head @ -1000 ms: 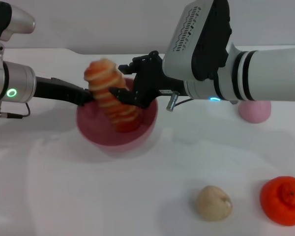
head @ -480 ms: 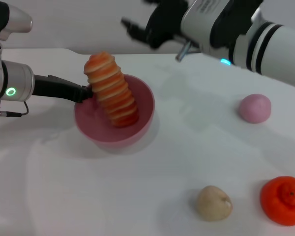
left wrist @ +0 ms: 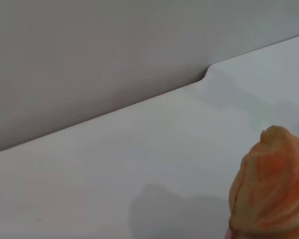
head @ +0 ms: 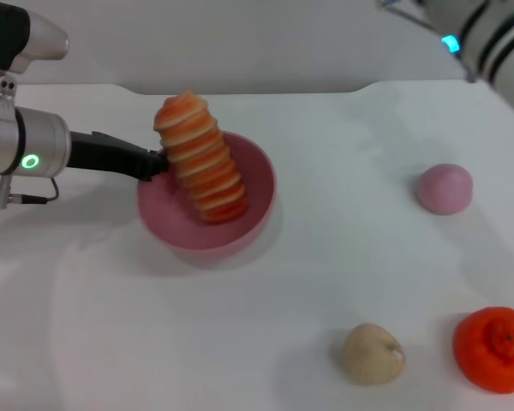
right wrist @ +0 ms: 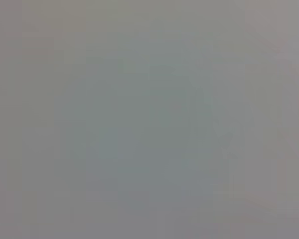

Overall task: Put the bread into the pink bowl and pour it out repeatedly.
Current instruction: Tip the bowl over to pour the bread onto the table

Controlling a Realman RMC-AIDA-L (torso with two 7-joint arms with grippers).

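**Bread standing in the pink bowl, left gripper at the rim**

At the left of the white table [head: 325, 282]: pink bowl [head: 253, 224], with the bread [head: 204, 163] inside it. Long axis of the loaf nearly upright, lower end on the bowl floor, upper end leaning toward the left rim and rising well above it. Left gripper [head: 154, 163] reaching in from the robot's left, touching the bowl's left rim just beside the loaf; probably clamped on that rim, the fingertips nearly together. Right arm [head: 488, 34] raised far at the back right corner, only a part visible, its gripper out of view.

For pouring out, probably a tilt of the bowl by the left arm, clearly the nearer one. Loaf leaning toward the gripper side, so a tilt away from the hand would need to bring the loaf past upright first; risk of a sudden tumble.

Hard to make out: from the left wrist, only the top of the bread [left wrist: 271, 189] against bare table, no fingers. Right wrist view blank grey. Well apart on the right: pink bun [head: 444, 188], beige lump [head: 373, 353], orange fruit [head: 494, 349].
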